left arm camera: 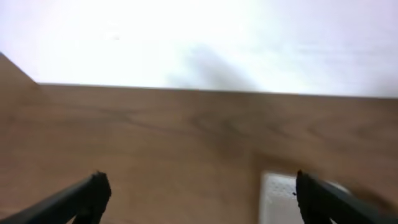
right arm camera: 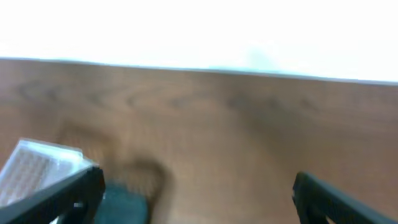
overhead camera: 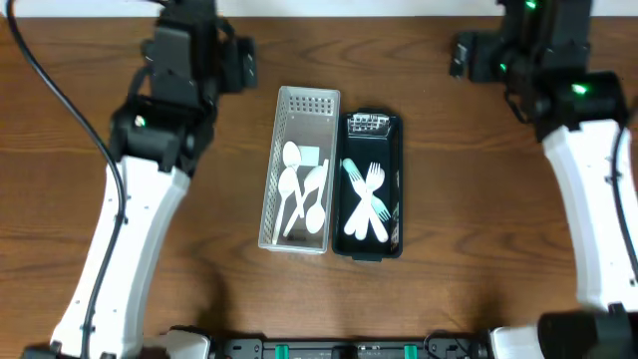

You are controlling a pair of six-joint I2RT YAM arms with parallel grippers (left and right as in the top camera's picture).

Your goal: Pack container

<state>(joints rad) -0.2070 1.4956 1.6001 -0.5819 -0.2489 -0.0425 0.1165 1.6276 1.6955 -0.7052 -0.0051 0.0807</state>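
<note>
- Sitting mid-way on the table (overhead camera: pixel 478 249), the white bin (overhead camera: pixel 299 100) holds spoons (overhead camera: pixel 299 189); the black tray (overhead camera: pixel 396 179) just beside it holds forks (overhead camera: pixel 367 204).
- Cutlery looks light, stiff, slick: pinch a handle.
- Both spread wide, empty: left hand (left arm camera: pixel 199 193), right hand (right arm camera: pixel 199 193).

both wrist views are blurred; the bin (left arm camera: pixel 278 199) and the tray (right arm camera: pixel 127 208) are cut off by the bottom edge.

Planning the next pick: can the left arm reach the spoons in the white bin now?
Probably yes: the spoons lie uncovered in the open white bin, and the left claw is open and empty.
</note>
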